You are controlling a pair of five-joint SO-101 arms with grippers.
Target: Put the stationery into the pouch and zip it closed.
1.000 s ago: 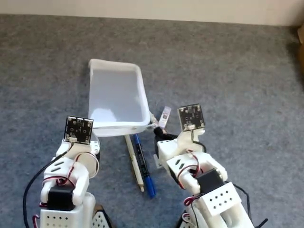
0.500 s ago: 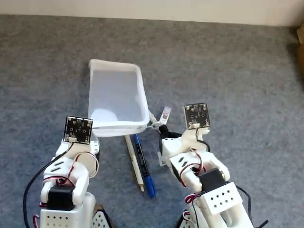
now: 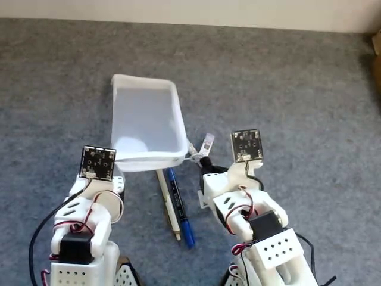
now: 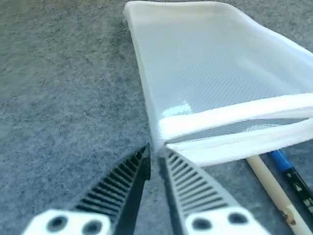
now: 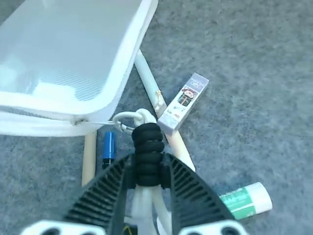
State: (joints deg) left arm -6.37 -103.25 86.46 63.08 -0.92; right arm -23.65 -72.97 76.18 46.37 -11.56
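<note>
High view: the pouch (image 3: 146,122), probably soft and light, lies on the tabletop (image 3: 297,89) with the pens (image 3: 177,205) just outside its mouth. The right arm sits slightly further right than a second ago.

Left wrist view: the left pincer (image 4: 156,159) is opening slightly at the pouch's floppy corner.

Right wrist view: the right pincer (image 5: 146,164) is clenched on the ribbed zip pull (image 5: 147,147), likely the surest hold.

Worktop (image 3: 286,77) is reading as mottled grey. Pouch (image 3: 146,119) is showing translucent white, with a fine mesh weave and solid white edging. Zip pull (image 5: 147,144) is showing black and ribbed, on a white cord loop. Pen (image 3: 178,204) is showing blue with a black middle. Stick (image 3: 168,205) beside it is showing cream. Small box (image 5: 183,102) is showing pale lilac-white with a red-brown picture. Tube (image 5: 246,199) is showing white with green print. Left pincer (image 4: 155,154) and right pincer (image 5: 147,157) are showing black ridged fingers on white bodies.
</note>
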